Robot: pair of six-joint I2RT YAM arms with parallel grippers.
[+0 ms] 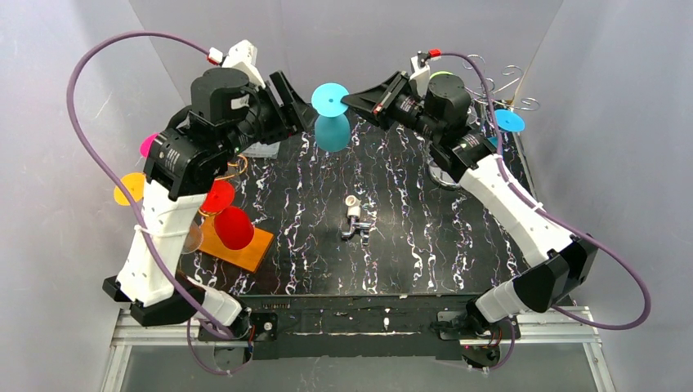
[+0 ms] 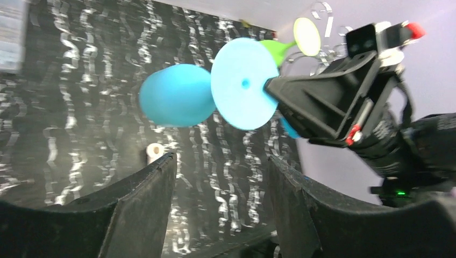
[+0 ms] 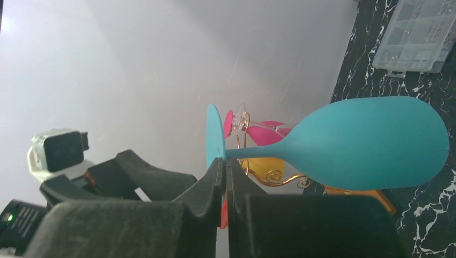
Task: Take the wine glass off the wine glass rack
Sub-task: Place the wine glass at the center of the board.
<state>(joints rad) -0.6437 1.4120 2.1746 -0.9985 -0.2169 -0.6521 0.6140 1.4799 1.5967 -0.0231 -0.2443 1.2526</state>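
Above the far edge of the table (image 1: 441, 245), the right gripper (image 1: 346, 100) pinches the likely light, slick wine glass (image 1: 332, 131) by its foot, left gripper (image 2: 221, 159) gaping empty; stem looks safer.

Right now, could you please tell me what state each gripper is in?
Left gripper: open, holding nothing.
Right gripper: closed on the foot of the blue wine glass.
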